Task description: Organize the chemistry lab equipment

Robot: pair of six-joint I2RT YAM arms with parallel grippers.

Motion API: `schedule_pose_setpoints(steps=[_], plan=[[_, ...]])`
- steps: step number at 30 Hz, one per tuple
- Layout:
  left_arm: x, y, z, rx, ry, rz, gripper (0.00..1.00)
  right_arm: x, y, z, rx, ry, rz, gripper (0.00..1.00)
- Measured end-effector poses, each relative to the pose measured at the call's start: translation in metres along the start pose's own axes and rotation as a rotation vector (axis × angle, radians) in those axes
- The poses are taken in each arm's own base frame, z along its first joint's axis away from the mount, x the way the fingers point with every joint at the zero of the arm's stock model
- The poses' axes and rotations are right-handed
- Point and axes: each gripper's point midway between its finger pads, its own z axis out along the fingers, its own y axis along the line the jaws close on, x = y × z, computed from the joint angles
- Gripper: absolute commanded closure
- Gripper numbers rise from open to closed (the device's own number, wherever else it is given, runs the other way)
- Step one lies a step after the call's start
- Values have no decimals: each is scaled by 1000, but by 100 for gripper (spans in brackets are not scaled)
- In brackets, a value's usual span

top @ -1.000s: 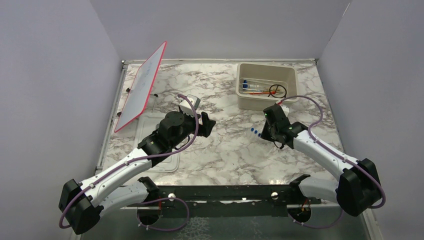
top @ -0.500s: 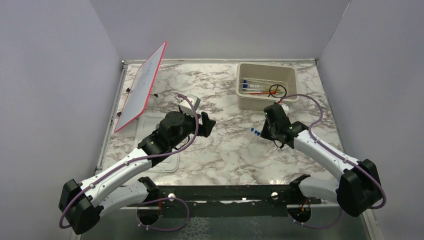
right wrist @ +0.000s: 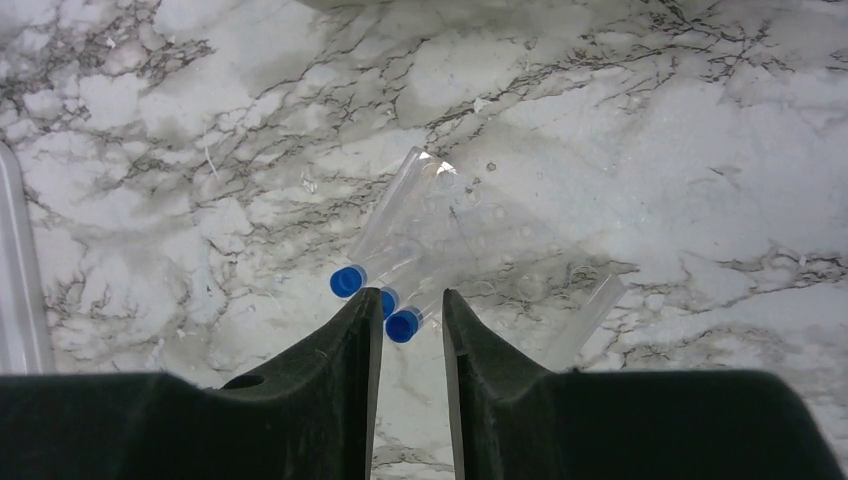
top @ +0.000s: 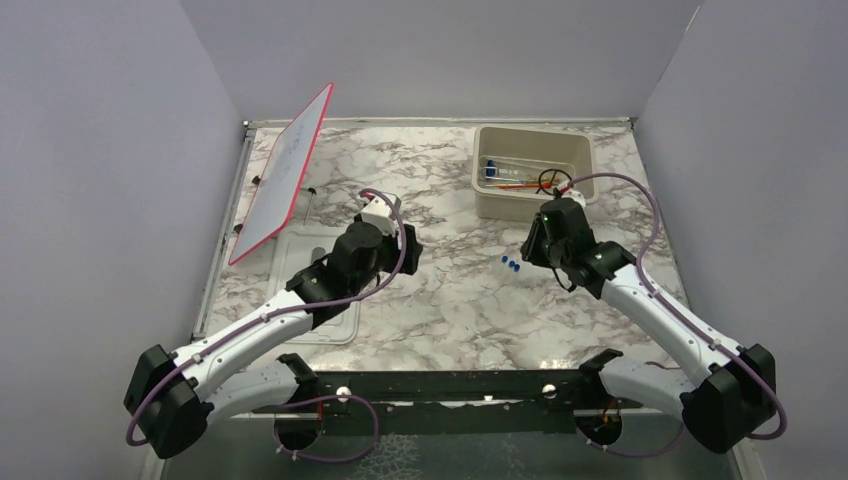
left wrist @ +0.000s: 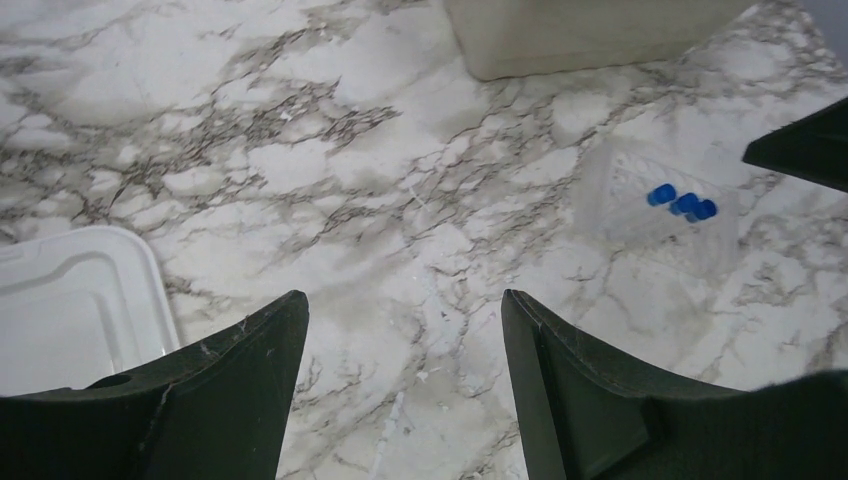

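Seen from above, two robot arms reach over a marble table. A second ago the right gripper sat low against the thin clear blue-capped tubes. It has since lifted and drawn back toward the beige tub, leaving the tubes on the marble almost where they were, just in front of the tub and outside it. In the right wrist view the right gripper's jaws stand slightly apart with nothing between them. The tubes lie on the table below, three blue caps side by side, apparently on a clear plastic holder. The left gripper hovers over bare marble with its jaws spread wide and empty. The tubes are off to its right and the white lid lies at its left. The tub already holds a black wire ring, an orange-red stick and more tubes. The grip looks to have been let go, so these tubes remain to be picked up and put away.
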Motion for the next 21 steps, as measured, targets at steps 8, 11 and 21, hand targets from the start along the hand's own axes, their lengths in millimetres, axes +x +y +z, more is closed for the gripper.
schedule_pose_setpoints(steps=[8,11,21], plan=[[39,43,2,-242,120,-44,25,22,0,17,11,108,-55,68],[43,50,0,-280,128,-61,25,23,1,17,3,114,-63,70],[48,58,-1,-322,125,-95,25,33,-2,18,11,157,-76,70]])
